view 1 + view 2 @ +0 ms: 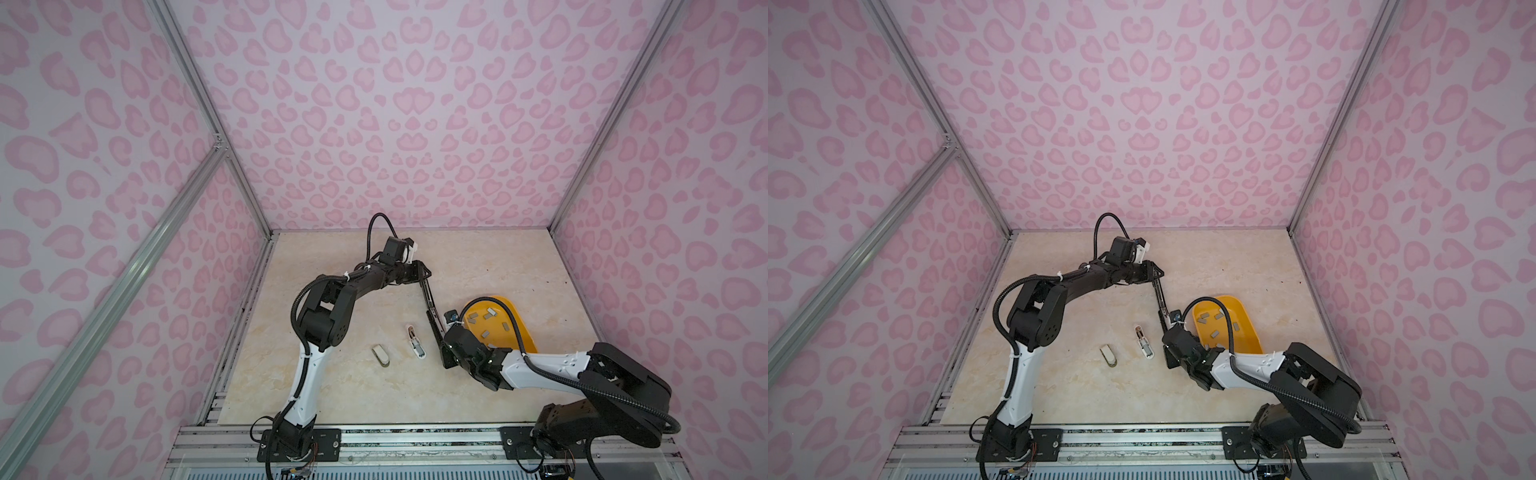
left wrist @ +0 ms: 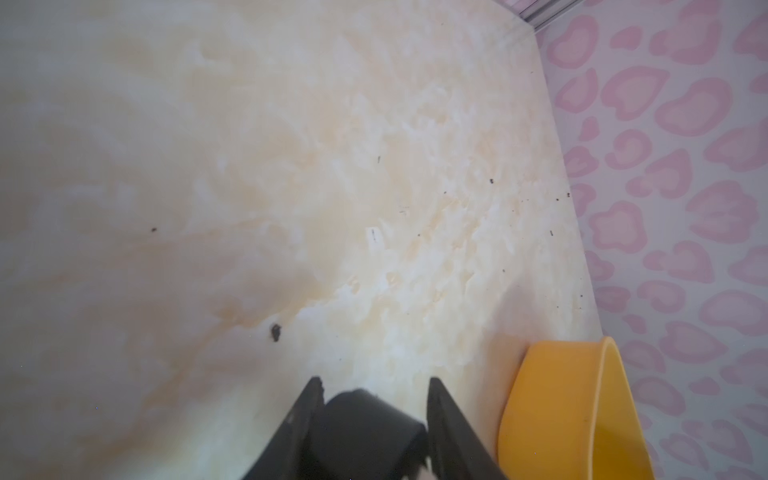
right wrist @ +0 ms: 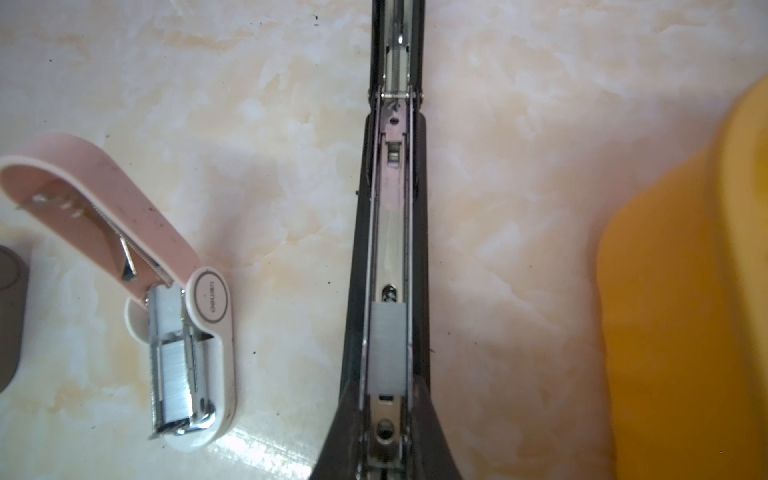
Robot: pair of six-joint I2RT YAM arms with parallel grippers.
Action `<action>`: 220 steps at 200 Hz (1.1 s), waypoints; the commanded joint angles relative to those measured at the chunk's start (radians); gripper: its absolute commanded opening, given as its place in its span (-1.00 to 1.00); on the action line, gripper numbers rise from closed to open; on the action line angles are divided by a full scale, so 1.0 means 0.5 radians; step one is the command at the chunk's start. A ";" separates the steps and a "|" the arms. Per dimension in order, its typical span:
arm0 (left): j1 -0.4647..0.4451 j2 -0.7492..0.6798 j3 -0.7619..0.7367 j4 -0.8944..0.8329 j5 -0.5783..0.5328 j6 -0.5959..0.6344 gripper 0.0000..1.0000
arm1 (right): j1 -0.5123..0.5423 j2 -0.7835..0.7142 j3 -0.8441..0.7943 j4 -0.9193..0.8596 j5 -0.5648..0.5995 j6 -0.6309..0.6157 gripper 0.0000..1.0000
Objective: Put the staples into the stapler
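A long black stapler (image 1: 431, 309) (image 1: 1162, 305) is folded open and held off the table between both grippers. My left gripper (image 1: 423, 274) (image 2: 376, 384) is shut on the black rounded end of its lid at the far side. At the near end my right gripper (image 1: 442, 334) (image 3: 385, 384) is shut on the base. The open metal channel shows in the right wrist view with one grey strip of staples (image 3: 388, 347) lying in it close to the fingers. More staples (image 1: 490, 313) (image 1: 1214, 332) lie loose in the yellow tray (image 1: 528, 332).
A small pink and white stapler (image 1: 415, 343) (image 3: 187, 332) lies open on the marble table left of the black one, with staples in it. A small grey stapler (image 1: 381, 356) lies shut further left. The yellow tray (image 2: 573, 415) (image 3: 685, 291) stands just right of the grippers.
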 commanded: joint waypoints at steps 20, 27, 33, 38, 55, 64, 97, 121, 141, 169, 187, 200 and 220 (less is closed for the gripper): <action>-0.075 -0.239 -0.206 0.328 0.041 0.220 -0.15 | 0.004 -0.009 -0.052 0.218 -0.029 -0.086 -0.81; -0.088 -0.270 -0.254 0.362 0.024 0.267 -0.15 | 0.007 -0.016 -0.062 0.237 -0.033 -0.089 -0.80; -0.099 -0.300 -0.287 0.375 0.005 0.306 -0.15 | 0.007 -0.023 -0.074 0.250 -0.033 -0.089 -0.79; -0.110 -0.323 -0.313 0.383 -0.026 0.340 -0.15 | 0.007 -0.029 -0.082 0.258 -0.032 -0.090 -0.77; -0.153 -0.400 -0.414 0.384 -0.149 0.464 -0.14 | 0.005 -0.043 -0.099 0.279 -0.031 -0.093 -0.71; -0.178 -0.435 -0.462 0.386 -0.245 0.525 -0.14 | 0.007 -0.053 -0.107 0.289 -0.031 -0.091 -0.69; -0.233 -0.545 -0.611 0.500 -0.378 0.649 -0.13 | 0.007 -0.074 -0.152 0.331 -0.035 -0.077 -0.61; -0.281 -0.631 -0.760 0.597 -0.450 0.727 -0.13 | 0.014 -0.115 -0.201 0.359 -0.022 -0.069 -0.57; -0.303 -0.684 -0.823 0.657 -0.484 0.764 -0.13 | 0.021 -0.171 -0.231 0.367 -0.010 -0.067 -0.49; -0.323 -0.716 -0.866 0.691 -0.478 0.799 -0.13 | 0.052 -0.212 -0.267 0.379 0.019 -0.077 -0.42; -0.340 -0.747 -0.909 0.729 -0.501 0.823 -0.13 | 0.066 -0.215 -0.280 0.376 0.035 -0.077 -0.41; -0.355 -0.772 -0.934 0.741 -0.513 0.846 -0.13 | 0.073 -0.214 -0.281 0.362 0.052 -0.074 -0.39; -0.371 -0.799 -0.962 0.757 -0.516 0.874 -0.14 | 0.082 -0.206 -0.287 0.345 0.079 -0.073 -0.39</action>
